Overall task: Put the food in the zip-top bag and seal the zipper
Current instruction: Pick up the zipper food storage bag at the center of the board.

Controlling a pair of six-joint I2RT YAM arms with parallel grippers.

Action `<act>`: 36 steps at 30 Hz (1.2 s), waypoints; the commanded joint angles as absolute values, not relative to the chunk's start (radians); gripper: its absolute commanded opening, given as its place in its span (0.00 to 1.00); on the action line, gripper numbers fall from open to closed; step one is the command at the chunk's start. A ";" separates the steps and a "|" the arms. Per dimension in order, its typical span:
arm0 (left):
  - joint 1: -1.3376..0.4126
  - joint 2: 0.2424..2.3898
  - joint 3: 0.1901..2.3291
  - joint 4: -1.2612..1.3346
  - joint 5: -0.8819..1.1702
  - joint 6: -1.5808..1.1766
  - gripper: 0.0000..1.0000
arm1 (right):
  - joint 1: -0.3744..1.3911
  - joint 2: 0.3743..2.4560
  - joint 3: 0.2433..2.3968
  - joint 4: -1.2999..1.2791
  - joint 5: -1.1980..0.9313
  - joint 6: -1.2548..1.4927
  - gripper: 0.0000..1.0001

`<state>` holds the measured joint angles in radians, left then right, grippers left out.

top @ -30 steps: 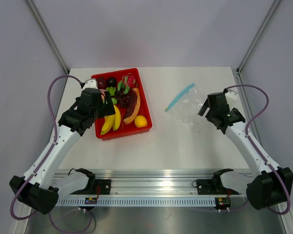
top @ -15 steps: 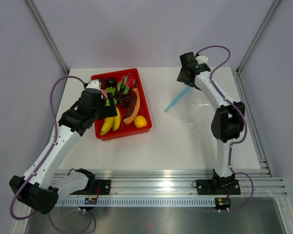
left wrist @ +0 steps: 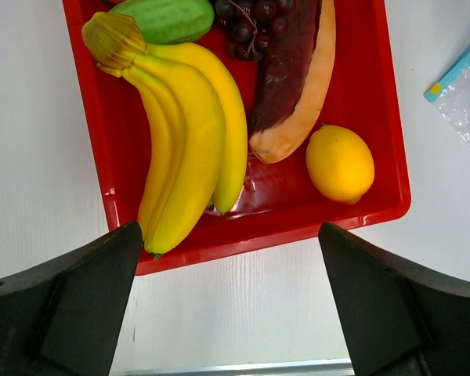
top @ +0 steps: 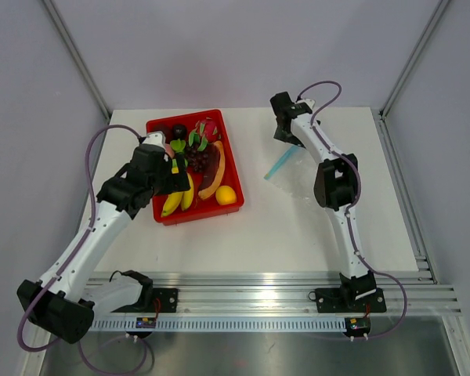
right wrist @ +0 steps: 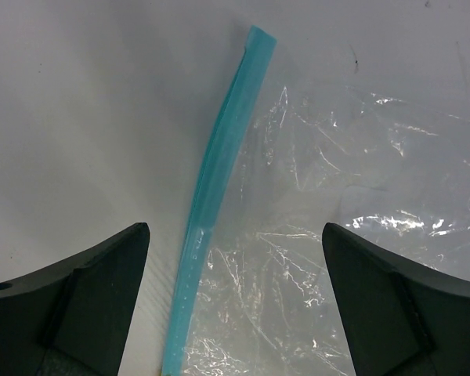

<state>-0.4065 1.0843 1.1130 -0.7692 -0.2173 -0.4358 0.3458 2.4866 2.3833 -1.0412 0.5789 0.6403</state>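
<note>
The food lies in a red tray: a banana bunch, a yellow citrus, a dark red slab with a pale orange edge, purple grapes and a green piece. My left gripper is open and empty above the tray's near rim; in the top view the left gripper hovers over the bananas. The clear zip-top bag lies flat and empty on the table. Its teal zipper runs along its left edge. My right gripper is open above the bag, and the zipper lies between its fingers.
The right arm reaches over the far side of the table, its gripper at the bag's far end. Dark red round fruits and a pink fruit sit at the tray's back. White table lies between tray and bag.
The right arm swung from the table's right side round to the far side and now hangs over the bag's zipper. The left gripper shifted slightly over the tray.
</note>
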 commanded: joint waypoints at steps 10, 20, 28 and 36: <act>-0.405 1.097 1.101 -0.738 -0.187 -0.410 0.99 | 0.368 2.582 2.447 -1.074 0.643 0.657 0.87; -0.405 1.098 1.100 -0.732 -0.169 -0.417 0.99 | 0.377 2.447 2.284 -0.980 0.655 0.640 0.37; -0.405 1.101 1.101 -0.724 -0.124 -0.437 0.99 | 0.397 2.310 2.154 -0.916 0.611 0.603 0.20; -0.428 1.112 1.114 -0.597 0.142 -0.541 0.94 | 0.414 1.987 1.777 -0.685 0.309 0.503 0.17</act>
